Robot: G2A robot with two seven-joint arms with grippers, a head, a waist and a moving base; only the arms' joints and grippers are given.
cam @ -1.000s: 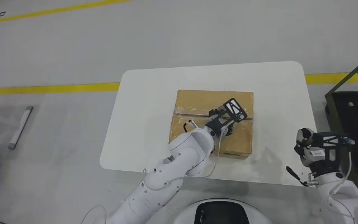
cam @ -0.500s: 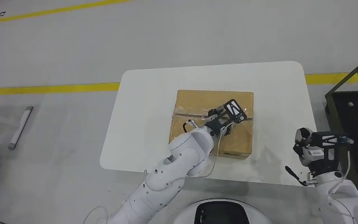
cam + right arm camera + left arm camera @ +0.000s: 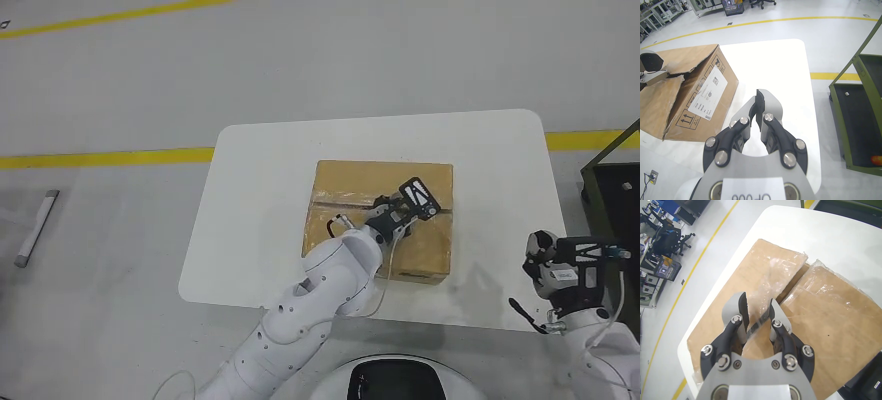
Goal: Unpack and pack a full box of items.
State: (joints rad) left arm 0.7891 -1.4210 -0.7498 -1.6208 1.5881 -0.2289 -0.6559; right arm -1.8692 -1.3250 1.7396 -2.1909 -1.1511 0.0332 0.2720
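The cardboard box [image 3: 350, 185] sits flat in the middle of the white worktop [image 3: 260, 200], directly beneath the left gripper [image 3: 757, 300]. Its two top flaps are down but not sealed. The seam [image 3: 791, 283] between them shows as a dark gap running away from one jaw tip, and wrinkled clear tape [image 3: 778, 270] clings to the flaps on both sides of it.

The jaws stand parted just above the flap beside that seam, and a thin tape strip [image 3: 757, 324] slants from one pad across to the other. I can't tell whether it is pinched or merely stuck there. The gap is narrowing, so I call these jaws closing.

The spot makes sense, since the seam is where you would catch a flap edge or peel tape. My read is that unpacking has begun, with the box already partly opened.

Further out, the right gripper [image 3: 758, 94] has its jaws clenched pad to pad with nothing between them. It is held near the worktop's corner, and the box [image 3: 702, 91] lies well off to one side of those jaws. From there a ragged tear [image 3: 689, 70] shows along the top edge. I'd judge this arm is parked aside to leave the left one room. A green cart [image 3: 857, 117] stands on the floor on the jaws' other side.
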